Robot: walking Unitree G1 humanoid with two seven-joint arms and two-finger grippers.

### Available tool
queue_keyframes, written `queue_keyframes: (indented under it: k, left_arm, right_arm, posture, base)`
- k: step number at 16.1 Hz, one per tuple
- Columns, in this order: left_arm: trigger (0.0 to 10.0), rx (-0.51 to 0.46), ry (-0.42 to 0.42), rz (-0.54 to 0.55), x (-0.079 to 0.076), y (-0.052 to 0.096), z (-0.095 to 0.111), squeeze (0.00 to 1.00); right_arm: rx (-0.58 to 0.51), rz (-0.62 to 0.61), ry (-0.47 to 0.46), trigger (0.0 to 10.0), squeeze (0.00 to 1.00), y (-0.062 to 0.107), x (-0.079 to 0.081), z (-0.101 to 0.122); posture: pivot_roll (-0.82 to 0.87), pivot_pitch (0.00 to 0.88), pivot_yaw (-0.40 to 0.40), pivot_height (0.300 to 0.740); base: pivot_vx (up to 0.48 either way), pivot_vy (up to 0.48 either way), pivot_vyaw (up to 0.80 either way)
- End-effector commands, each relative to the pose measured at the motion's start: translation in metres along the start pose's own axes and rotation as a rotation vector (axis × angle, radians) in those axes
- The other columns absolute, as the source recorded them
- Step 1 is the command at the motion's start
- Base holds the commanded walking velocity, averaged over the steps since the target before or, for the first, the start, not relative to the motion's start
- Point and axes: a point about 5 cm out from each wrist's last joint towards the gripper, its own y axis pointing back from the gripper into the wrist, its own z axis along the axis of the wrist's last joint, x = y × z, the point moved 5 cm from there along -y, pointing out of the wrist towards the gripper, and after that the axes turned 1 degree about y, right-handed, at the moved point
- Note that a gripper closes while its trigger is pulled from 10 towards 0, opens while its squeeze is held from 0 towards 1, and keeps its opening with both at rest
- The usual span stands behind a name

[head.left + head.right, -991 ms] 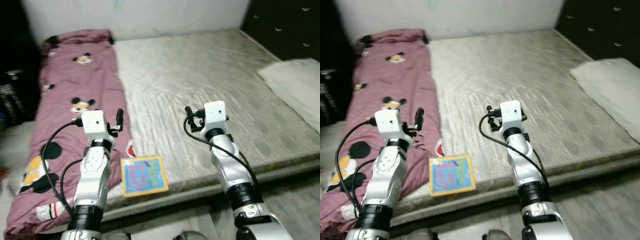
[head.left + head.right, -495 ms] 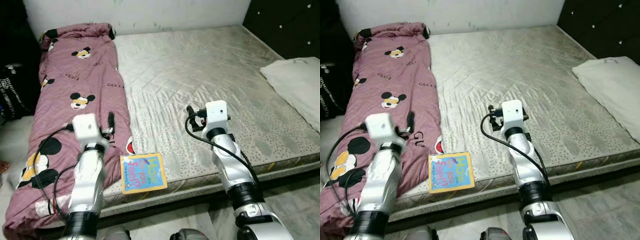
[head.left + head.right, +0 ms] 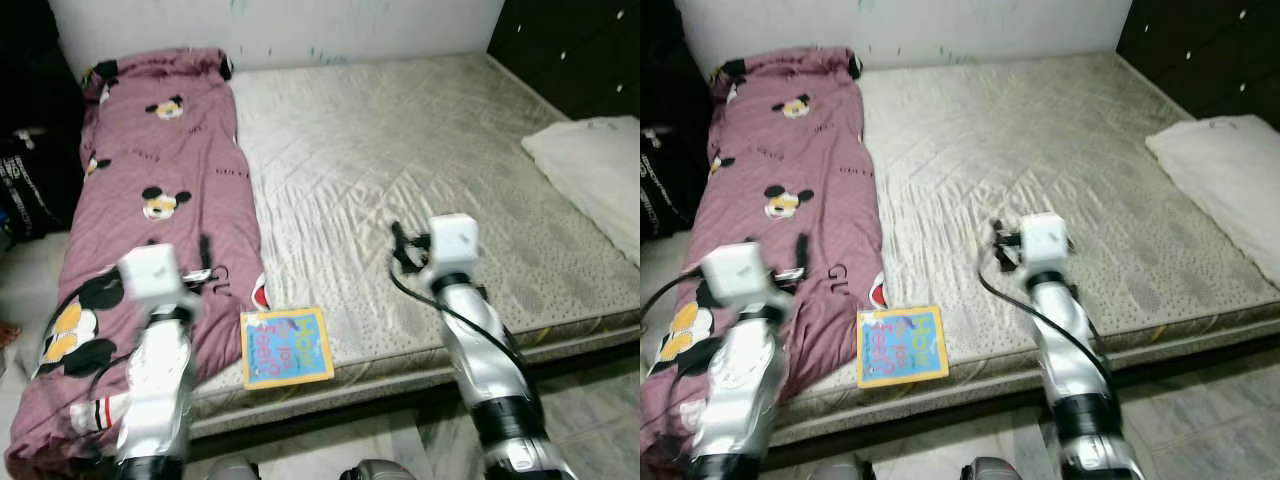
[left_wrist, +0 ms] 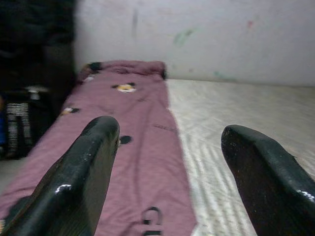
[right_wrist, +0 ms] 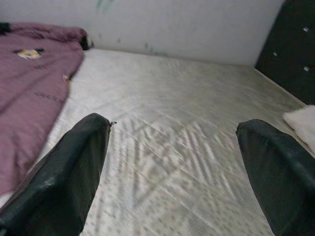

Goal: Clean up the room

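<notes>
Both arms have dropped lower in the head views since half a second ago, and both are blurred with motion. The left gripper [image 4: 165, 172] now sits further down over the near part of the quilt [image 3: 160, 150], its wrist camera block closer to the bed's front edge than before. Its jaws stand wide apart with nothing between them; past the fingertips [image 4: 101, 130] the maroon quilt runs away toward the wall [image 4: 197, 34], with the bare mattress [image 3: 420, 150] off to the far finger's side.

The right gripper [image 5: 172, 162] has also come down and shifted a little toward the robot's right, hanging above the near middle of the mattress. Its jaws are likewise spread and empty. Ahead of them lies grey quilted mattress up to the wall, the quilt beyond one finger and the dark headboard [image 5: 295, 49] and a corner of the white pillow [image 5: 302, 120] beyond the other.

The book [image 3: 286, 346], yellow-edged with a blue cover, lies flat at the bed's front edge, between the two grippers and nearer the left one, just beside the quilt's hem. It has not moved on the bed; neither gripper touches it. The pillow [image 3: 590, 165] rests well off past the right gripper at the bed's far side, unchanged. The quilt still stretches along the robot's left side of the bed.
</notes>
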Motion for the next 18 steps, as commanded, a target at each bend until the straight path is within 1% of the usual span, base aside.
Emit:
queue_keyframes:
  k: [1, 3, 4, 5, 6, 7, 9, 12, 14, 18]
  left_arm:
    - [10.0, -0.022, -0.034, 0.019, 0.009, 0.008, 0.006, 0.0]
    - [10.0, -0.018, -0.076, 0.021, 0.017, 0.021, 0.002, 0.0]
    - [10.0, -0.001, -0.073, 0.042, 0.023, 0.025, -0.002, 0.0]
    - [10.0, 0.012, -0.072, 0.038, 0.023, 0.026, -0.005, 0.0]
    - [10.0, 0.021, -0.07, 0.026, 0.021, 0.025, -0.006, 0.0]
    - [10.0, 0.024, -0.069, 0.001, 0.016, 0.023, -0.007, 0.0]
    - [10.0, 0.027, -0.047, -0.019, 0.01, 0.017, -0.006, 0.0]
    - [10.0, 0.032, -0.036, -0.033, 0.008, 0.015, -0.006, 0.0]
    - [10.0, 0.038, -0.036, -0.037, 0.006, 0.013, -0.007, 0.0]
    - [10.0, 0.042, -0.035, -0.036, 0.007, 0.011, -0.007, 0.0]
  right_arm:
    - [-0.002, -0.008, -0.005, 10.0, 0.0, 0.006, -0.005, 0.001]
    - [0.014, -0.038, -0.009, 10.0, 0.0, 0.012, -0.015, -0.004]
    - [0.022, -0.044, -0.011, 10.0, 0.0, 0.014, -0.017, -0.007]
    - [0.025, -0.042, -0.01, 10.0, 0.0, 0.015, -0.017, -0.007]
    - [0.025, -0.031, -0.006, 10.0, 0.0, 0.015, -0.015, -0.007]
    - [0.023, -0.015, 0.003, 10.0, 0.0, 0.015, -0.011, -0.005]
    - [0.029, -0.016, 0.003, 10.0, 0.0, 0.013, -0.011, -0.005]
    - [0.034, -0.015, 0.005, 10.0, 0.0, 0.012, -0.011, -0.005]
    - [0.04, -0.015, 0.005, 10.0, 0.0, 0.011, -0.01, -0.006]
    - [0.047, -0.008, 0.006, 10.0, 0.0, 0.009, -0.008, -0.006]
  posture:
    - [-0.04, 0.0, 0.002, 0.74]
    - [-0.04, 0.0, -0.002, 0.74]
    - [-0.04, 0.0, -0.006, 0.74]
    - [-0.04, 0.0, -0.007, 0.74]
    - [-0.04, 0.0, -0.009, 0.74]
    - [-0.04, 0.0, -0.01, 0.74]
    - [-0.04, 0.0, -0.008, 0.74]
    - [-0.05, 0.0, -0.005, 0.74]
    - [-0.04, 0.0, -0.007, 0.74]
    - [-0.04, 0.0, -0.009, 0.74]
  base:
    - [0.0, 0.0, 0.0]
    - [0.0, 0.0, 0.0]
    - [0.0, 0.0, 0.0]
    - [0.0, 0.0, 0.0]
    - [0.0, 0.0, 0.0]
    - [0.0, 0.0, 0.0]
    - [0.0, 0.0, -0.21]
    - [0.0, 0.0, -0.8]
    - [0.0, 0.0, -0.55]
    - [0.0, 0.0, 0.0]
